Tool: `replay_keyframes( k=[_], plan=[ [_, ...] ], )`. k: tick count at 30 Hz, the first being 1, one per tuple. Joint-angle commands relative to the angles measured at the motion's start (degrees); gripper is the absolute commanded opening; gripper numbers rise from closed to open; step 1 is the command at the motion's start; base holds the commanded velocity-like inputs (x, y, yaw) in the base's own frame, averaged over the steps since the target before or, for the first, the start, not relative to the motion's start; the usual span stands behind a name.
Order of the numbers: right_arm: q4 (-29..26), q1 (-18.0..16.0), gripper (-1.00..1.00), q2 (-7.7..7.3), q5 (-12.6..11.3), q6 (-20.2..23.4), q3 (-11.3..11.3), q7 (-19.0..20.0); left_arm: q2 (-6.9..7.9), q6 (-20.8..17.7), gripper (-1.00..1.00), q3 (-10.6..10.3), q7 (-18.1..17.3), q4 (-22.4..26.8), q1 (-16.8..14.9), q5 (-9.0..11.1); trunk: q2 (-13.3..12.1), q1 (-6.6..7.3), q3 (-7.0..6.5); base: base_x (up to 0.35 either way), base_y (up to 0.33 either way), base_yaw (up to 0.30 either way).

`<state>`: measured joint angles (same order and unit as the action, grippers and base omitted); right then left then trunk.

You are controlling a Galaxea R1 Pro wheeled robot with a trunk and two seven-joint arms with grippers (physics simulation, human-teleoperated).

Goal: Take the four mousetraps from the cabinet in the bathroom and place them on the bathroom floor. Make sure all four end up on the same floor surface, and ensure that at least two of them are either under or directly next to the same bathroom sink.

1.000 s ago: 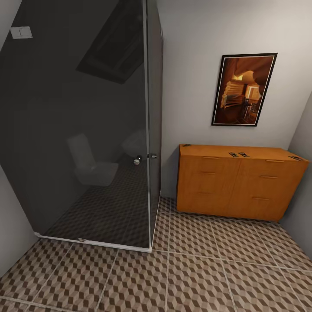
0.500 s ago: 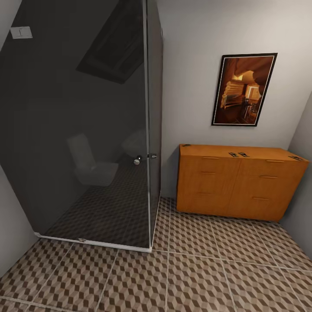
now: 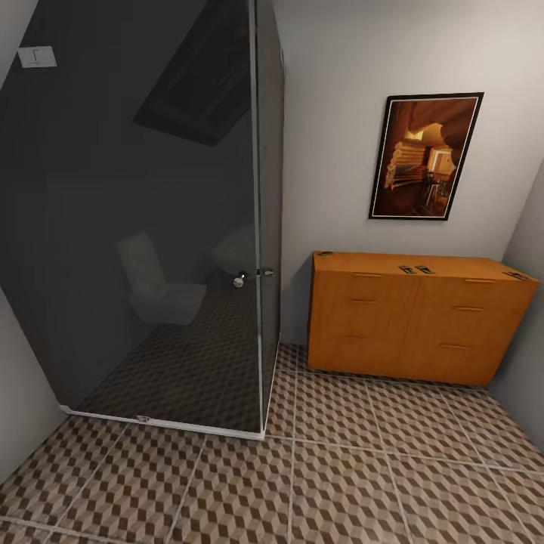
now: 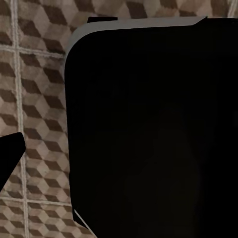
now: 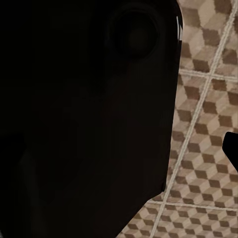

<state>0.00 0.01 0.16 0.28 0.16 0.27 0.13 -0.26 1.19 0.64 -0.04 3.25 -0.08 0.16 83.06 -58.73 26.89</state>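
Head view, biggest first. Dark tinted glass shower enclosure (image 3: 143, 219) at left, floor to ceiling, white sill at base, small knob on its door edge. Faint toilet shape visible in the glass; reflection or behind it, cannot tell. Floor (image 3: 340, 483) in brown/beige cube-pattern tiles, pale grout, across the foreground and running up to the cabinet. Cabinet (image 3: 412, 321) orange-brown, low and wide, against the back wall at right, drawer fronts with thin bar handles, all drawers closed. Framed picture (image 3: 425, 156) in a black frame on the wall above the cabinet. Small white wall plate (image 3: 37, 56) top left.

Mousetraps on the cabinet top, tiny and dark: one at the left rear corner (image 3: 325, 253), two side by side near the middle (image 3: 415, 269), one at the far right end (image 3: 517, 276). Too small to make out detail.

Left wrist view: large black body with a pale grey edge blocking most of the frame, floor tiles beside it, dark finger tip (image 4: 7, 158) at the frame edge. Right wrist view: black body with a round recess, tiles beside it, dark tip (image 5: 232, 148) at the edge. Fingers apart or together: cannot tell on either arm.
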Motion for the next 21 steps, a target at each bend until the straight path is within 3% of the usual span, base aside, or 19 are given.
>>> replay_keyframes(
  k=[1, 21],
  plan=[
    [0.0, -0.01, 1.0, 0.01, -0.24, 0.02, -0.31, -0.02, -0.01, 0.13, 1.0, 0.06, 0.0, 0.0, -0.01, 0.02, 0.02, 0.0, 0.04, 0.0, 0.0, -0.083],
    [0.0, -0.01, 1.0, 0.02, -0.54, 0.02, -0.62, -0.04, -0.02, 0.13, 1.0, 0.01, -0.05, 0.0, -0.01, 0.02, 0.02, 0.0, 0.04, 0.0, 0.0, -0.239]
  ],
)
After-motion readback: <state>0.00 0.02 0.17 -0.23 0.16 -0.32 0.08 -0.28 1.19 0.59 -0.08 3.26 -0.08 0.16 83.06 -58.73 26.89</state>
